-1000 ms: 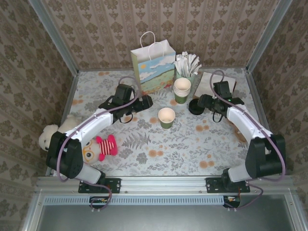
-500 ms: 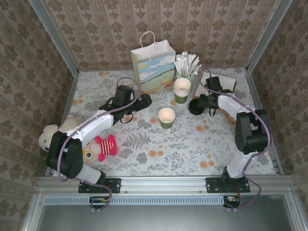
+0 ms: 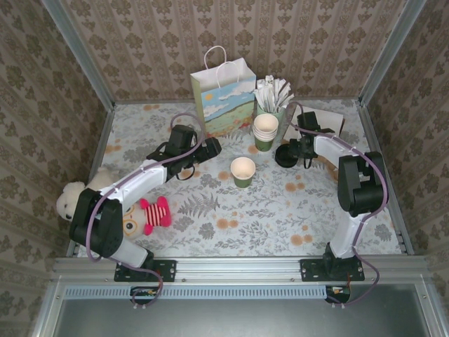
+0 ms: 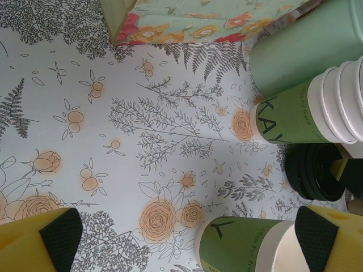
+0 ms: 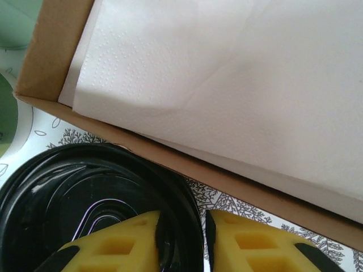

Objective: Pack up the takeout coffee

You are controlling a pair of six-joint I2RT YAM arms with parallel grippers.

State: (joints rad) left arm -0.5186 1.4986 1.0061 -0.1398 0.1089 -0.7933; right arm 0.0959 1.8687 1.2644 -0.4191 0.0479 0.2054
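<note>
right arm [image 3: 331,149] folded inward, wrist moved rearward beside black lid [image 3: 285,155]

Three walls [image 3: 140,42] carry beige wallpaper with a repeated damask pattern, and grey metal posts [image 3: 77,50] stand in the back corners. The table [image 3: 280,225] has a pale surface printed with ferns and orange flowers, under soft, even light.

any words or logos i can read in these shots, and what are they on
"KAY" – big dark letters on the side of the stacked green cups; may continue out of sight.
Small print beside it: too small to read.
"Y" – on the single open green cup; rest hidden.
Gift bag, black lid: no words legible.
</note>
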